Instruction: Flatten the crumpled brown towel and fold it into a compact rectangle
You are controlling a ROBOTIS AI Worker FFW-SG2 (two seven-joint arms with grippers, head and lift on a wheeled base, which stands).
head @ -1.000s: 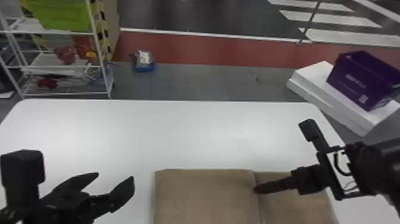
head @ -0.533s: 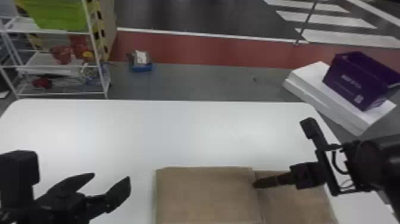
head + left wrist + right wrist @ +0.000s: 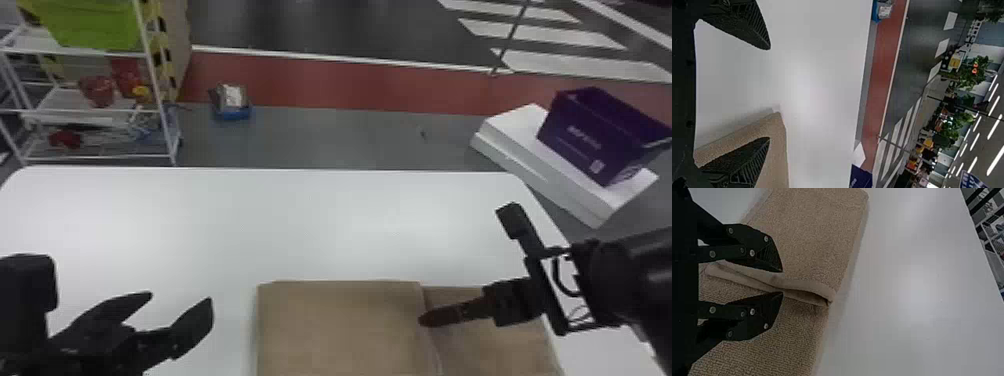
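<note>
Currently, my left pincer (image 3: 180, 298) gapes, left of the brown towel (image 3: 340, 325). My right pincer (image 3: 421, 320), also parted, at the towel's folded edge (image 3: 803, 285).

A hand could pass along the far edge of the desk (image 3: 300, 220), corner to corner. Nearer, the left gripper (image 3: 180, 298) blocks the left side, the towel (image 3: 340, 330) and right gripper (image 3: 422, 320) the right; a strip (slim, mind) lies between left gripper and towel.

Brown towel (image 3: 340, 330) at six o'clock on white table (image 3: 300, 225); left end effector (image 3: 178, 299) spread at eight, right end effector (image 3: 422, 320) at five
</note>
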